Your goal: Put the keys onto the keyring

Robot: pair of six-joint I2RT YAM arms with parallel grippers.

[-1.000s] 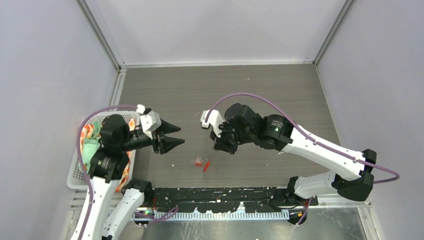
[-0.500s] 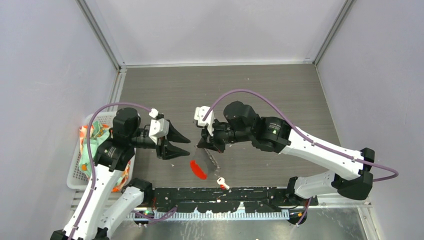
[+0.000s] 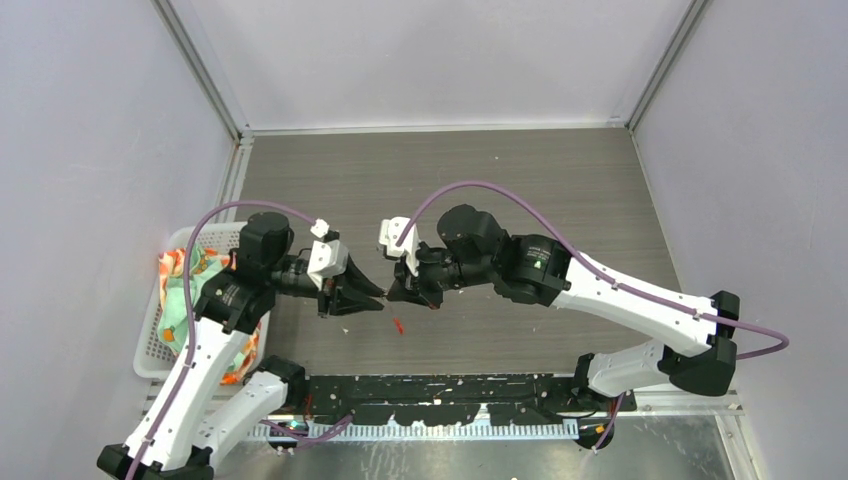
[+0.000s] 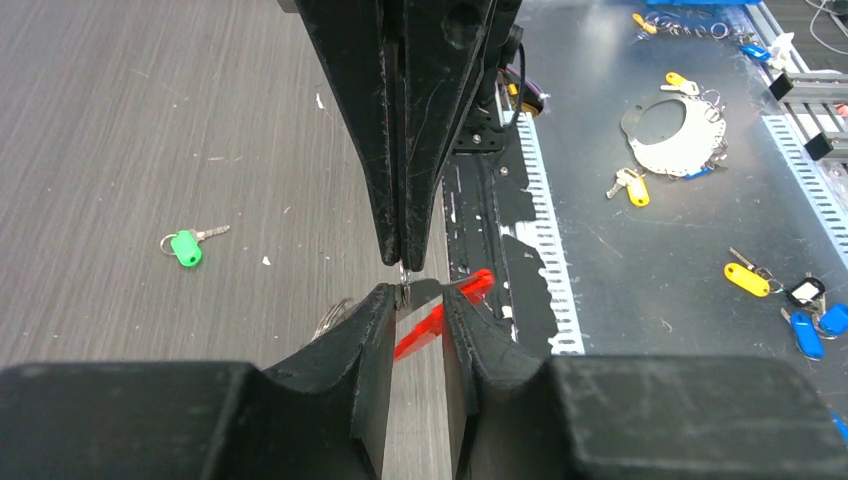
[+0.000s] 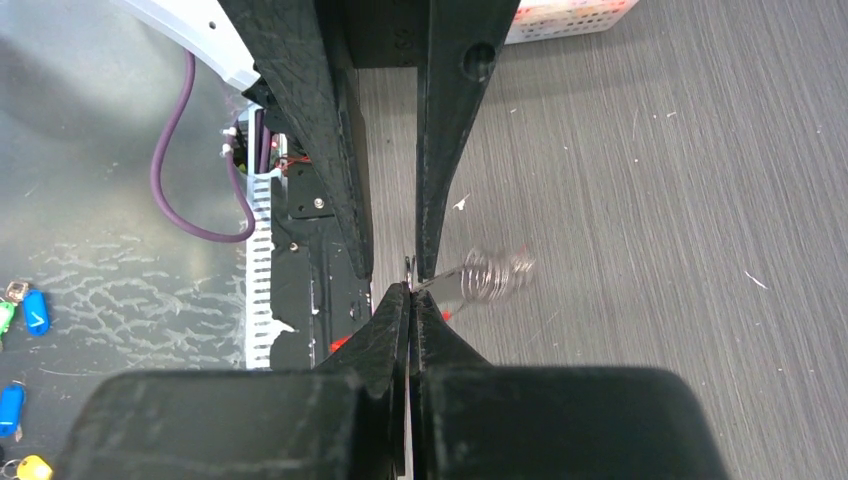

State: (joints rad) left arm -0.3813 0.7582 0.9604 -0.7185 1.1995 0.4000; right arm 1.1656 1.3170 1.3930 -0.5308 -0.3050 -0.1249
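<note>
My right gripper (image 3: 396, 296) is shut on a thin metal part of the keyring, above the table's near middle. The silver loop (image 5: 490, 274) is blurred, swinging beside the fingertips. The red strip (image 4: 436, 318) hangs below, also seen as a small red mark (image 3: 399, 325). My left gripper (image 3: 374, 297) meets the right one tip to tip. Its jaws stand narrowly open around the metal bit (image 4: 405, 292) at the right gripper's tips (image 4: 403, 260). A green-headed key (image 4: 185, 247) lies on the wooden table; the top view does not show it.
A white basket (image 3: 150, 345) with colourful cloth stands at the left edge beside the left arm. The black base rail (image 3: 440, 386) runs along the near edge. Beyond it, a metal surface holds several loose tagged keys (image 4: 745, 278) and a pale disc of keys (image 4: 668, 130).
The right gripper lifted the keyring a little higher and moved left. The left gripper came right to meet it, and its jaws narrowed. The red strip swung.
</note>
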